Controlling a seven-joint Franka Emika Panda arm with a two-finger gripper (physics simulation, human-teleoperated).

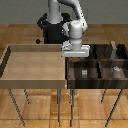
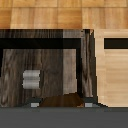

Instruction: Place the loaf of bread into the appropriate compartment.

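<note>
My gripper is shut on the loaf of bread, a tiny tan-brown lump. It hangs above the side of the four-part dark bin nearest the tray. In the wrist view the loaf sits between my two fingertips. The compartment with the small grey cube is the near section on the exterior view's left. In the wrist view this dark-walled compartment lies beneath the gripper, with the cube on its floor off to one side of the loaf.
A large light-tan wooden tray stands next to the bin on the exterior view's left; its wall shows in the wrist view. Taller grey shapes stand in the bin's far and near sections on the exterior view's right. Both containers stand on thin legs.
</note>
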